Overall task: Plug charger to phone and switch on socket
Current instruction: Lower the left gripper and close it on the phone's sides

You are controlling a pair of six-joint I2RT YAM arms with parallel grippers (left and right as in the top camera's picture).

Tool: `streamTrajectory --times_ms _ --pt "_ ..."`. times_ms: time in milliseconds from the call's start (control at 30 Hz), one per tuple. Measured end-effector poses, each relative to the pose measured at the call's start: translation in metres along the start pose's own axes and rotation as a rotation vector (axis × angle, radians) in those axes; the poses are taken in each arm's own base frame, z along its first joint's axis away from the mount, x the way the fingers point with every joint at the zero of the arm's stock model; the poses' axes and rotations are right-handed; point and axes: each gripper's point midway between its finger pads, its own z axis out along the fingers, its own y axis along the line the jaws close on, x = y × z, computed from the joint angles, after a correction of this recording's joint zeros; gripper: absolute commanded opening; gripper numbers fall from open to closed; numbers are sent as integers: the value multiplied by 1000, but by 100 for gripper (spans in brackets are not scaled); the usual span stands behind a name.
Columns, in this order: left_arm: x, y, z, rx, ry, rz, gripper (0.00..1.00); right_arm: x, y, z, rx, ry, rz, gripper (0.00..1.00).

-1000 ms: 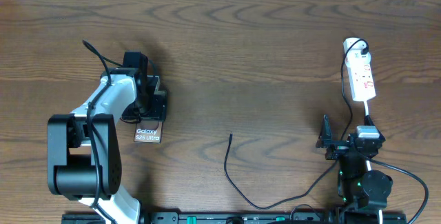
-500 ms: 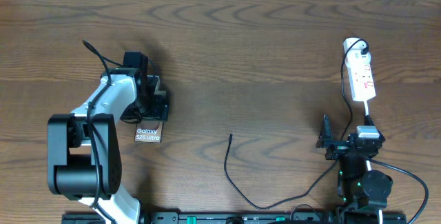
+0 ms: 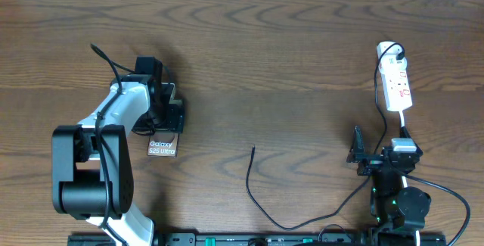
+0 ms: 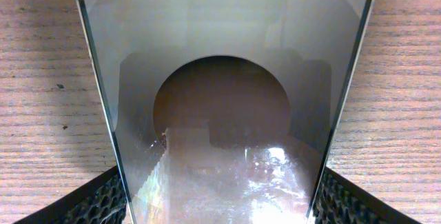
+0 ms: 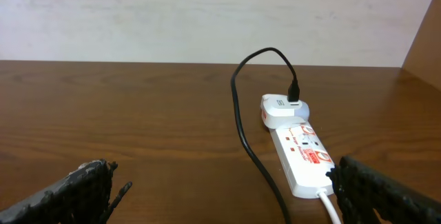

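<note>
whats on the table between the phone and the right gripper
In the overhead view, only the charger, its free end with the tip pointing away from the robot, lies between the phone and the right gripper; the rest is bare table.

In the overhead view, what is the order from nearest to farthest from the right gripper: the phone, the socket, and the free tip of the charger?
Measured from the right gripper:
1. The socket, just beyond it on the right side.
2. The charger's free tip, to its left, mid-table.
3. The phone, far on the left side.
</note>
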Motion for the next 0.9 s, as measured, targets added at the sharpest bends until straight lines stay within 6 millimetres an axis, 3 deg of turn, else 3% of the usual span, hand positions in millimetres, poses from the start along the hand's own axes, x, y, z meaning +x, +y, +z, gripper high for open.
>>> streamTrajectory --times_ms 500,900 --pt "-2 0 0 0 -7 0 76 0 0 0 0 0 0 99" --pt "-6 0 -1 3 -26 7 50 0 0 0 0 0 0 99"
